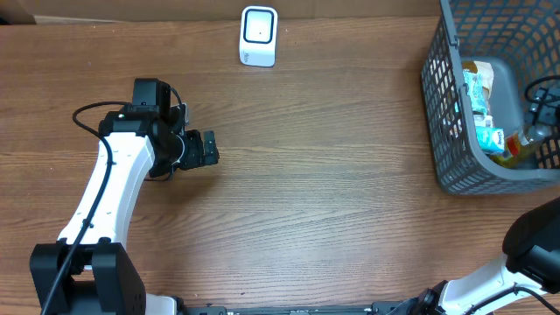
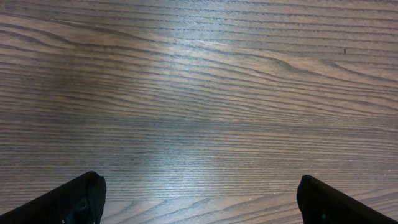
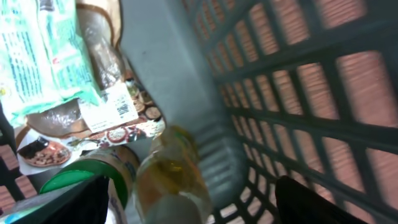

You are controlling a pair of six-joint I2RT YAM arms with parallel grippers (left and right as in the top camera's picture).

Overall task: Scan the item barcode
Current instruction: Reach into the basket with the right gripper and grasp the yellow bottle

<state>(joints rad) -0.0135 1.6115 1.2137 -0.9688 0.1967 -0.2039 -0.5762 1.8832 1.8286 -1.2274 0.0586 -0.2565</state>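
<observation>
Inside the grey plastic lattice basket (image 1: 435, 96), my right gripper (image 3: 186, 196) stands spread wide. Its dark fingers flank a clear, rounded bottle (image 3: 169, 171) of yellow liquid, and neither visibly touches it. Crinkled packets (image 3: 43, 56) lie just beyond. My left gripper (image 1: 206, 149) hangs fully released, holding nothing, over the grained wooden table (image 1: 332, 192).
</observation>
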